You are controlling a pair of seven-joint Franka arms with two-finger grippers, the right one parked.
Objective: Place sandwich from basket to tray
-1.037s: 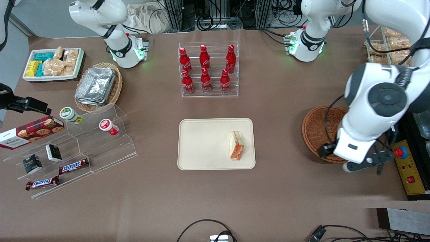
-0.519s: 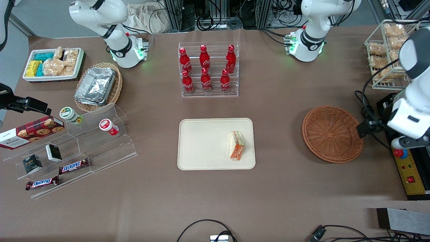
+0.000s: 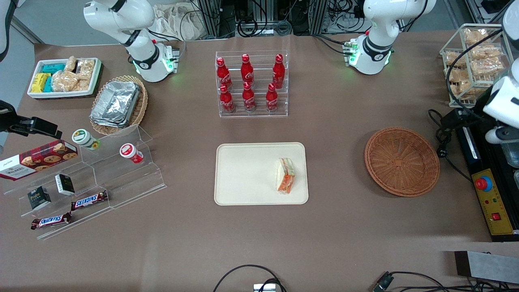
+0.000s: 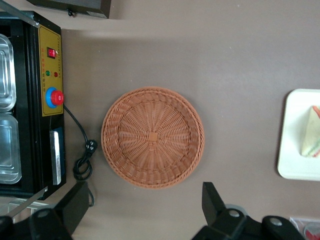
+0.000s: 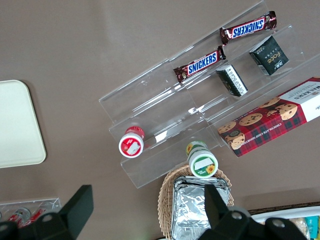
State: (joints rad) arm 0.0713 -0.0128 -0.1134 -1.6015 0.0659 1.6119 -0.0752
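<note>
The sandwich [image 3: 285, 175] lies on the cream tray [image 3: 243, 174], near the tray's edge that faces the working arm's end; it also shows in the left wrist view [image 4: 311, 134] on the tray [image 4: 295, 150]. The round reddish-brown basket [image 3: 401, 161] holds nothing, as the left wrist view confirms [image 4: 152, 137]. My left gripper [image 4: 144, 202] hangs high above the table beside the basket, open, with nothing between its black fingers [image 4: 75, 205]. In the front view its hand [image 3: 502, 105] sits at the working arm's edge of the table.
A black control box with a red button [image 3: 488, 194] and a cable [image 3: 442, 134] lie beside the basket. A wire rack of snack bags [image 3: 470, 61] stands close to the hand. A bottle rack [image 3: 251, 83] stands farther from the camera than the tray. Acrylic shelves [image 3: 93, 178] are toward the parked arm's end.
The left arm has pulled away from over the basket toward the working arm's end and farther from the camera, uncovering the basket. The sandwich and tray have not moved.
</note>
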